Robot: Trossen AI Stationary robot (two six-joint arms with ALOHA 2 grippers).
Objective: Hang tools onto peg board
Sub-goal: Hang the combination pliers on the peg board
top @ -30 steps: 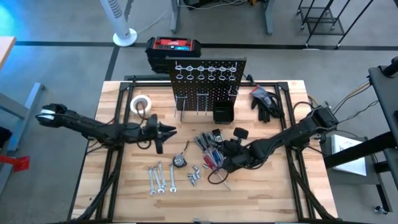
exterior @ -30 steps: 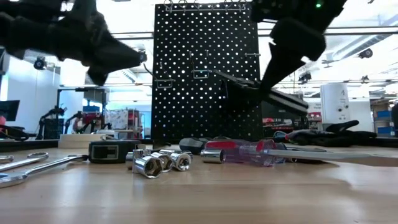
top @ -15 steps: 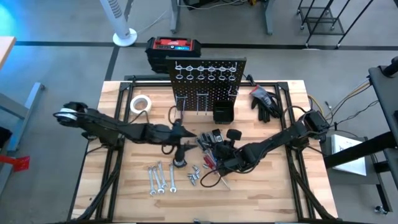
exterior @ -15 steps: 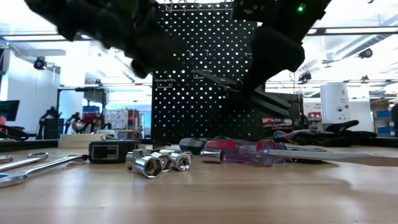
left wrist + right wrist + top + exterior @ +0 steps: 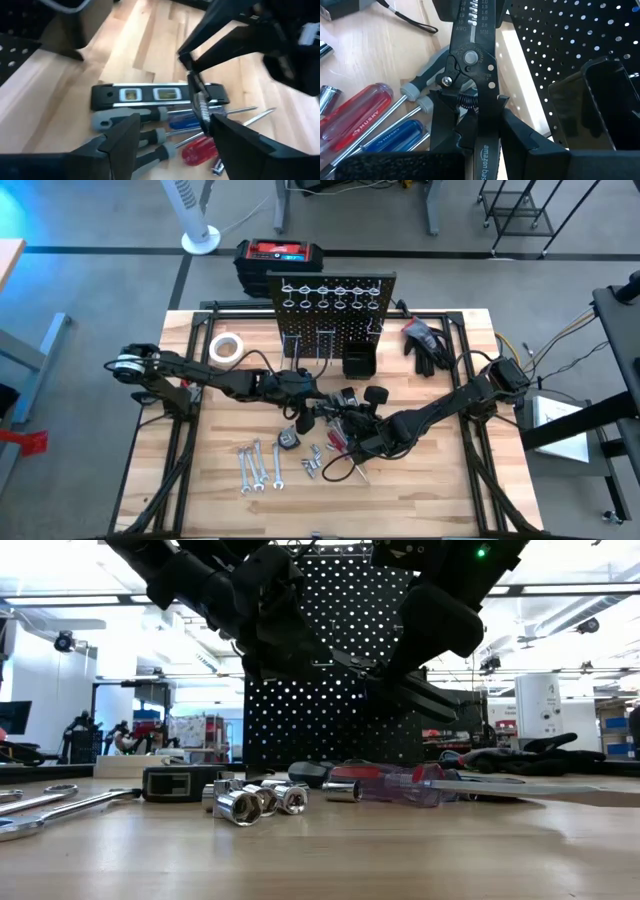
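My right gripper [image 5: 481, 150] is shut on black pliers [image 5: 470, 55] and holds them above the tool pile in the middle of the table. My left gripper [image 5: 172, 131] has come in from the table's left and is open. Its two fingers stand on either side of the pliers' nose [image 5: 199, 102]; I cannot tell if they touch it. Red, blue and grey screwdrivers [image 5: 165, 135] and a black level [image 5: 155, 94] lie on the table under both grippers. The black peg board [image 5: 335, 315] stands upright just beyond. My right gripper pinches the pliers' two black handles [image 5: 482, 142] between its fingers. The tool runs forward along the fingers, its nose toward my left gripper. The pliers [image 5: 440, 700] are lifted clear of the table and slant over the screwdrivers.
Silver wrenches [image 5: 258, 465], sockets [image 5: 312, 463] and a tape measure [image 5: 290, 438] lie near the front. A white tape roll [image 5: 227, 346] sits far left and black gloves [image 5: 428, 345] far right. A black bin [image 5: 358, 362] stands at the board's foot, a black-and-red case [image 5: 280, 255] behind it.
My left gripper has travelled from left of the tape measure toward the table's right and reached the nose of the held pliers, tipping further down as the arm stretched. My right gripper has kept the pliers lifted at almost the same spot.
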